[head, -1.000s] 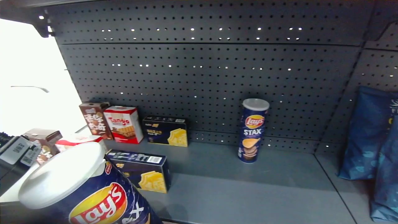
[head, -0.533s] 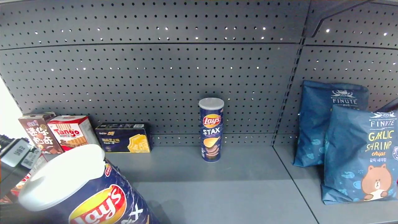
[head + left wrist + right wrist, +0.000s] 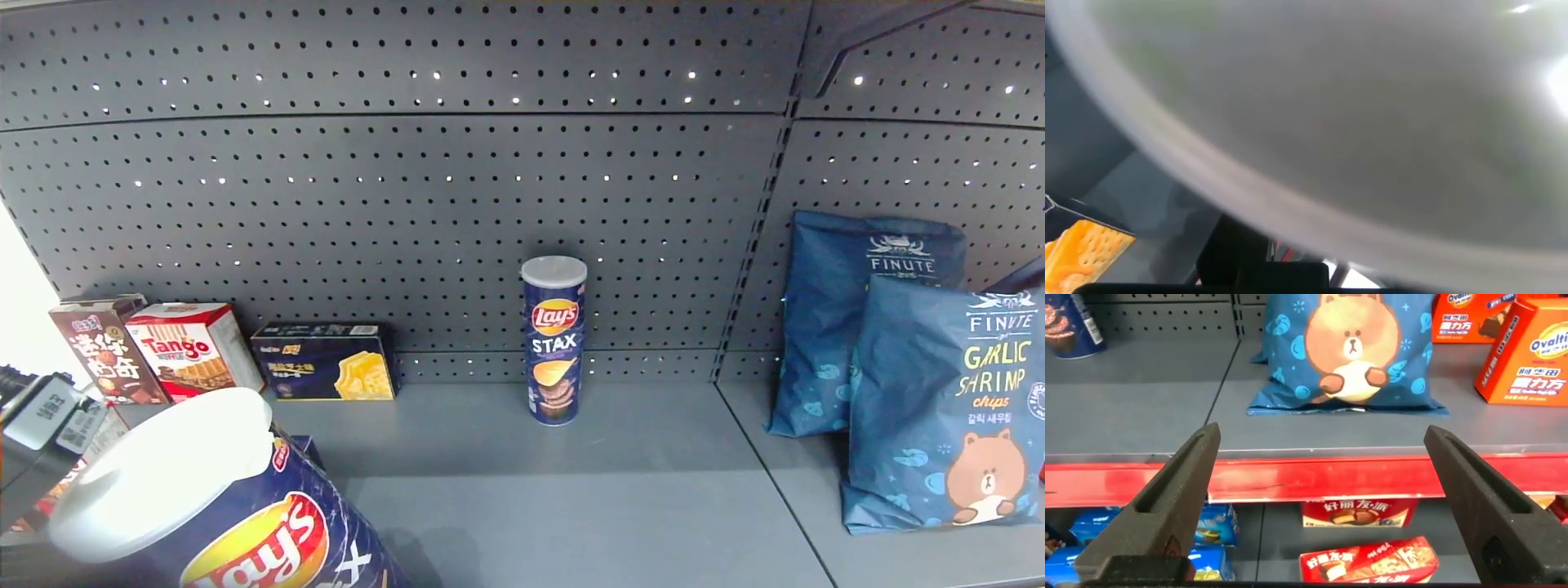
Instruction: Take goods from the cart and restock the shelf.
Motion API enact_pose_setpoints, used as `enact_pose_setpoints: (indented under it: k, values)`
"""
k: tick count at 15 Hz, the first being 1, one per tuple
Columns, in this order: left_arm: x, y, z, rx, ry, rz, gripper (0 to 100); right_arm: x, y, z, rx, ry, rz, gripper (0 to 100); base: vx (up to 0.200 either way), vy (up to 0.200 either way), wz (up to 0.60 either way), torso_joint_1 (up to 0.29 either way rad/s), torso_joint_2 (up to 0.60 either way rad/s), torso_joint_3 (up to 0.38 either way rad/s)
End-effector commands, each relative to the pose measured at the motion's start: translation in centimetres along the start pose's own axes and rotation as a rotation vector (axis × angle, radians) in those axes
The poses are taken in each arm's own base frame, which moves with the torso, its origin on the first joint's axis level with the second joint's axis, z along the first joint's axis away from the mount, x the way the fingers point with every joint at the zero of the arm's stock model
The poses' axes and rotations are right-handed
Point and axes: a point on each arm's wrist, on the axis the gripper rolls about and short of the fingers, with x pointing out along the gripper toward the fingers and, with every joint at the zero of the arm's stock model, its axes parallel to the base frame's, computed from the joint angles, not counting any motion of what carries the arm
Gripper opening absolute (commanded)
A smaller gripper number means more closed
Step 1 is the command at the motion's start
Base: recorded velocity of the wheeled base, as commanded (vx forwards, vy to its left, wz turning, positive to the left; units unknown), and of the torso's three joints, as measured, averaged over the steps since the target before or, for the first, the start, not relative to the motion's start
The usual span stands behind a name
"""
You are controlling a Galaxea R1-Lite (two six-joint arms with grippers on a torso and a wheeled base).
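Held can [image 3: 204, 506] dips slightly — left hand [image 3: 1259, 263] grips it; right hand [image 3: 1323, 437] gapes empty; shelved can [image 3: 553, 343] stands rearward.

The near chips can [image 3: 245, 523] runs off the bottom edge; its lid [image 3: 1372, 106] is a close blur.

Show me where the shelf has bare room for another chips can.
Widest bare patch: shelf between the standing chips can and the blue chip bags, running toward the front. A smaller gap lies between the cracker box and that can. Crowded: left end, where the wafer box and brown box stand side by side.
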Motion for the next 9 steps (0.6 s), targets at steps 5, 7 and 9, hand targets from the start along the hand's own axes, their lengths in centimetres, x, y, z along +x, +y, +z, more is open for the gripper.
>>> enact_pose_setpoints:
  k: [5,7,9]
  values:
    - [-0.2,0.7,-0.7,-0.036,0.009,0.066,0,0.0,0.0,0.0,-0.012,0.003,0.008,100,0.0,0.0,0.0,0.0,0.0,0.0]
    - [-0.6,1.3,-0.7,-0.056,-0.006,0.135,0,0.4,0.0,0.2,-0.019,0.051,0.009,100,0.0,0.0,0.0,0.0,0.0,0.0]
    - [-0.5,1.2,0.5,-0.027,-0.025,0.12,0,2.8,0.2,13.6,0.041,-0.006,0.088,100,0.0,0.0,0.0,0.0,0.0,0.0]
